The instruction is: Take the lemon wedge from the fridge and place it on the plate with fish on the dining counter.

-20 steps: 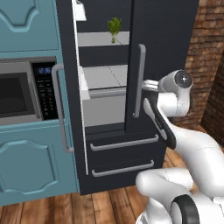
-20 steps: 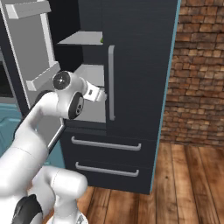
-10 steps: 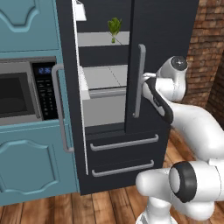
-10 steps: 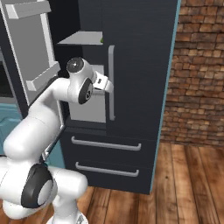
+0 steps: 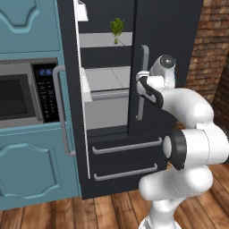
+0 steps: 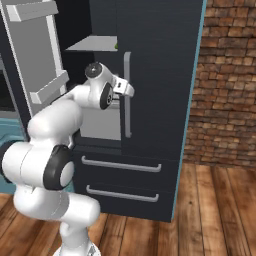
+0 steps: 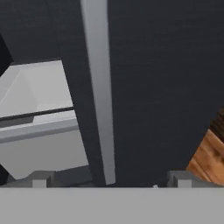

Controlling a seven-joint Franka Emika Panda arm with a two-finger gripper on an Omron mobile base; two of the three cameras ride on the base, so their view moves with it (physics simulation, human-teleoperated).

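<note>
The black fridge [image 5: 170, 40] stands with its left door [image 6: 35, 55] swung open and its right door shut. My gripper [image 5: 142, 84] [image 6: 126, 89] is at the right door's grey bar handle [image 5: 144, 67] [image 6: 128, 115], about halfway up. In the hand view the handle [image 7: 98, 87] runs between my two widely parted fingertips [image 7: 41, 178], so my gripper [image 7: 109, 180] is open and holds nothing. A green leafy item [image 5: 117, 30] sits on the upper inner shelf. The pale bin [image 5: 107, 112] [image 7: 39, 131] is below it. The lemon wedge, the plate and the dining counter are out of view.
Teal cabinets with a built-in microwave [image 5: 20, 96] flank the fridge on the left. Two lower drawers [image 5: 127, 145] with bar handles sit under the doors. A brick wall [image 6: 227, 80] rises to the right, above the wooden floor [image 6: 215, 210].
The hand has moved slightly up and in toward the right door's handle, and the arm has folded closer to the fridge. The gripper stays open.
</note>
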